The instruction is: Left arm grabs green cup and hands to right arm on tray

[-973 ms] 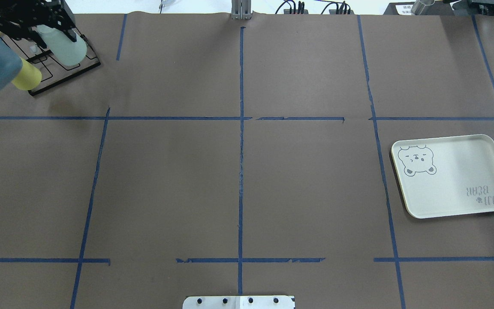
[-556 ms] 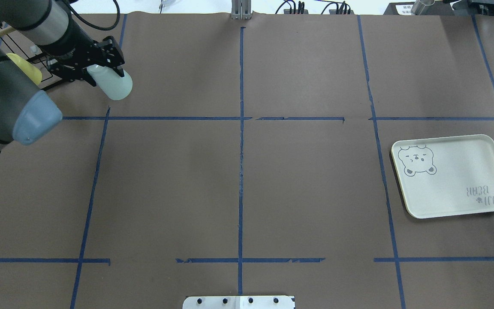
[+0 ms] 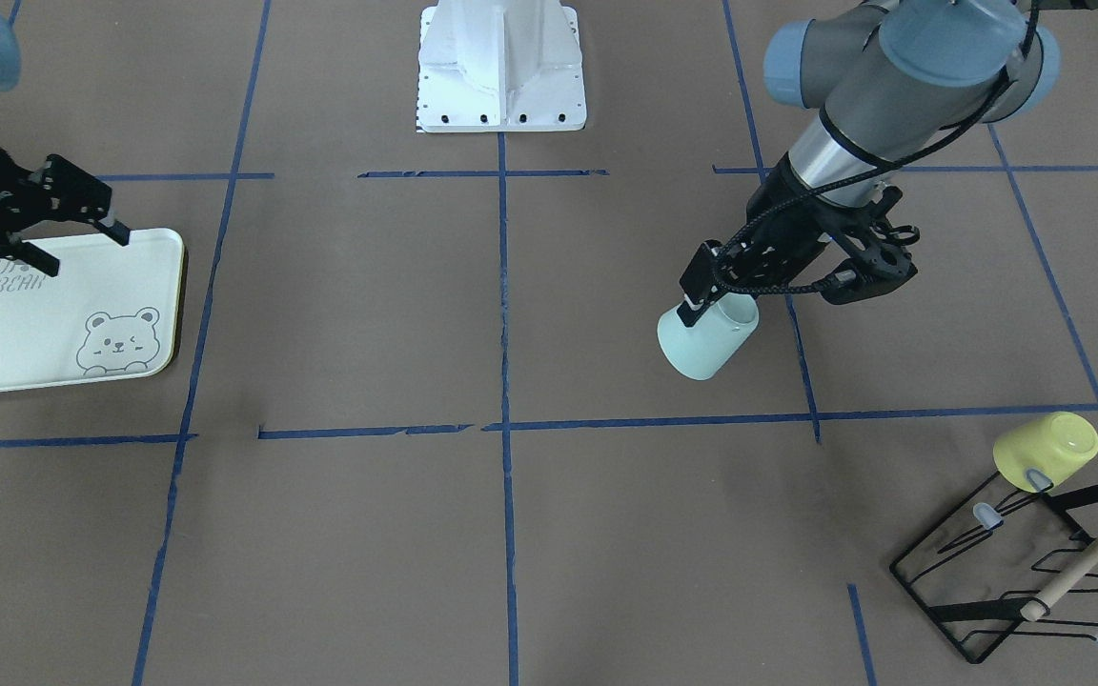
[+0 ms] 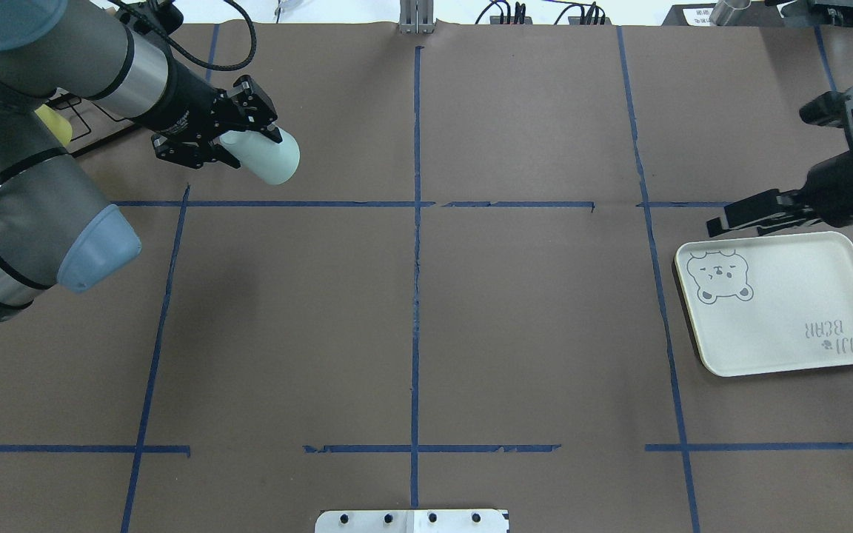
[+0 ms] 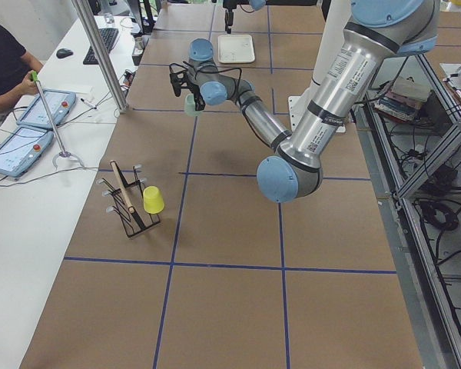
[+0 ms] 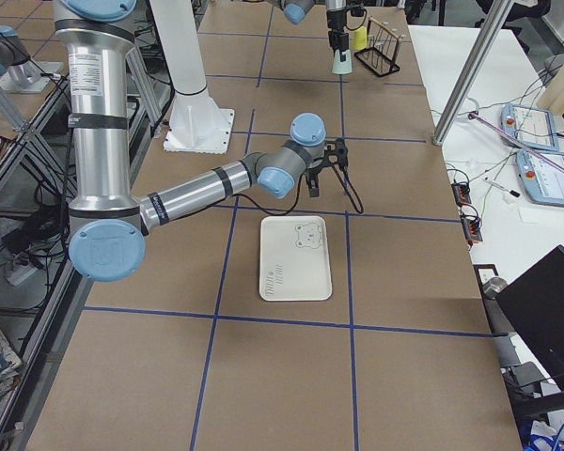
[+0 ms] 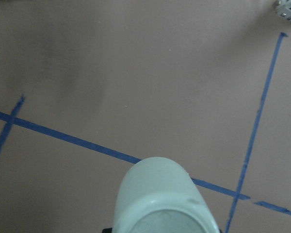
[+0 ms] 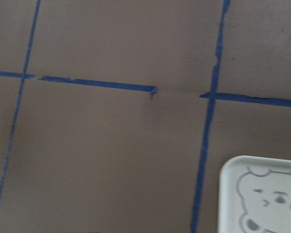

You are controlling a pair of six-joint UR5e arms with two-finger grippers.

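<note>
My left gripper point(image 4: 247, 146) is shut on the pale mint-green cup point(image 4: 269, 157) and holds it tilted above the table, in the far left section. The cup also shows in the front view point(image 3: 706, 341), with the left gripper point(image 3: 701, 307) over it, and it fills the bottom of the left wrist view point(image 7: 161, 199). The cream tray point(image 4: 782, 318) with the bear drawing lies at the right. My right gripper point(image 4: 723, 220) is open and empty, just over the tray's far left edge; it also shows in the front view point(image 3: 82, 250) over the tray point(image 3: 25, 333).
A yellow-green cup point(image 3: 1045, 450) hangs on a black wire rack point(image 3: 1006, 581) at the far left corner, behind the left arm. Blue tape lines divide the brown table cover. The robot's white base plate point(image 3: 501, 95) stands at the near middle edge.
The left arm has carried the green cup away from the rack, rightwards toward the table's middle. The right gripper has come into view and moved left along the tray's far edge.
</note>
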